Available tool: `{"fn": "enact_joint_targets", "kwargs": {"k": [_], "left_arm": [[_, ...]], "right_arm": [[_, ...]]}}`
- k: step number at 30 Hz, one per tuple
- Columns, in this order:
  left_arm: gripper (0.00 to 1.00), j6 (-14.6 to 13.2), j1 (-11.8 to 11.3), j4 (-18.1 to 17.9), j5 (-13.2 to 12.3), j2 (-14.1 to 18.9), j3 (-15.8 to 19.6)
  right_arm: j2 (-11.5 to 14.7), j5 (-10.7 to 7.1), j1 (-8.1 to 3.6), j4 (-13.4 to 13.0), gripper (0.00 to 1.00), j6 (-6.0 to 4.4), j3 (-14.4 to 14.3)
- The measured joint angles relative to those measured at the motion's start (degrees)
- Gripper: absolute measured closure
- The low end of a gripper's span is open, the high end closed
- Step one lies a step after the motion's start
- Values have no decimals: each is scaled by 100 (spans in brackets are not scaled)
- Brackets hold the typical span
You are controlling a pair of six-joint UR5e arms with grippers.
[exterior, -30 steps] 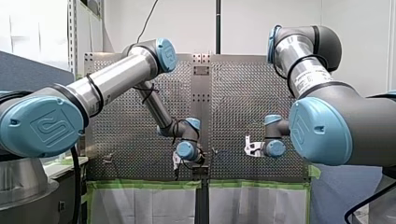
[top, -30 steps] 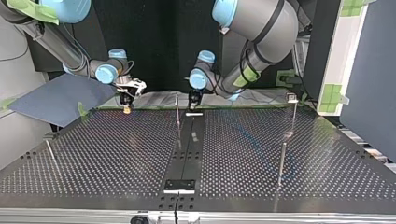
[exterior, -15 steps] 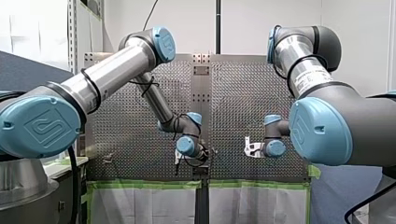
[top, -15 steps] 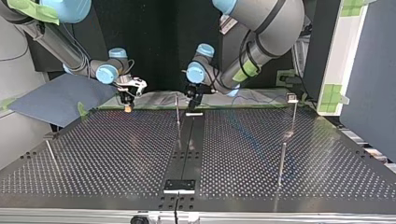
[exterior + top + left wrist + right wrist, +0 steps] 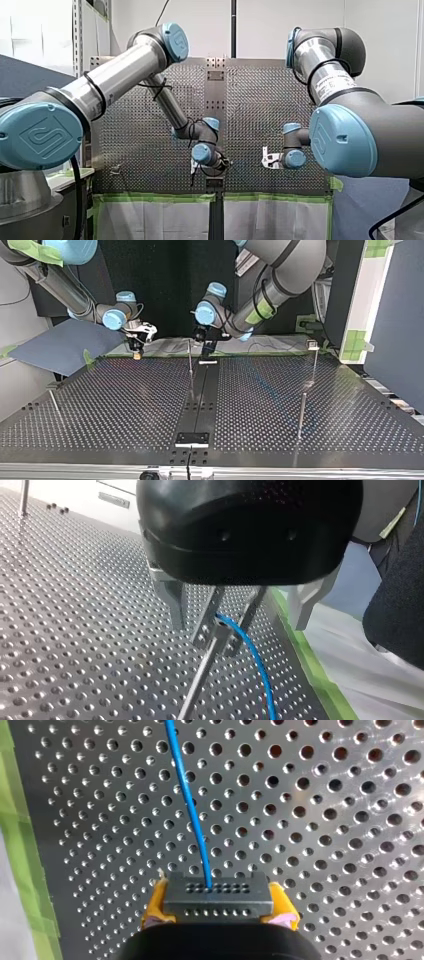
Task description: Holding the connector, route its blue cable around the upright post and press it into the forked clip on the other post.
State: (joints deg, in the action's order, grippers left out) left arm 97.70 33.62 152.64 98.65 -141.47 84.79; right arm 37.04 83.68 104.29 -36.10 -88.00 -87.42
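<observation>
Blue cable [image 5: 192,805] is seen running straight out of the connector [image 5: 218,895], which is pinched between the yellow pads of the right gripper [image 5: 220,906] above the table [image 5: 350,820]. Over the last second the left wrist [image 5: 205,313] has been swung toward 10 o'clock in the top view, while the right arm has not been moved.

In the left wrist view the left gripper [image 5: 237,627] is spread, with nothing pinched. The clip [image 5: 220,625] on its post [image 5: 196,682] is straddled by the metal fingers, and the cable is seen at the fork's crotch, curving away beyond it. The swing is judged to be a re-aiming over the clip, so the pressing-in is taken to be in hand or nearly finished. Whether the cable is fully seated cannot be told.

In the top view the work is confined to the table's 12 o'clock edge, where green tape [image 5: 312,672] lies just beside the clip. A thin post [image 5: 189,357] stands near the left gripper, at its 9 o'clock. The right gripper is held farther along the same bearing, well apart. Open plate lies toward 6 o'clock, and further posts [image 5: 302,412] at 4 o'clock are well clear.
</observation>
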Motion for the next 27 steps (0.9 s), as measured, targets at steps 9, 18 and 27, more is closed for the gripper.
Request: {"fn": "enact_joint_targets", "kwargs": {"k": [9,18,27], "left_arm": [[0,-5,52,-27,1,45,131],[0,-6,105,-25,26,50,146],[0,2,106,-35,70,50,199]], "right_arm": [[0,-1,-11,19,100,0,0],[-3,-24,-24,17,100,0,0],[-4,-26,-26,13,100,0,0]]}}
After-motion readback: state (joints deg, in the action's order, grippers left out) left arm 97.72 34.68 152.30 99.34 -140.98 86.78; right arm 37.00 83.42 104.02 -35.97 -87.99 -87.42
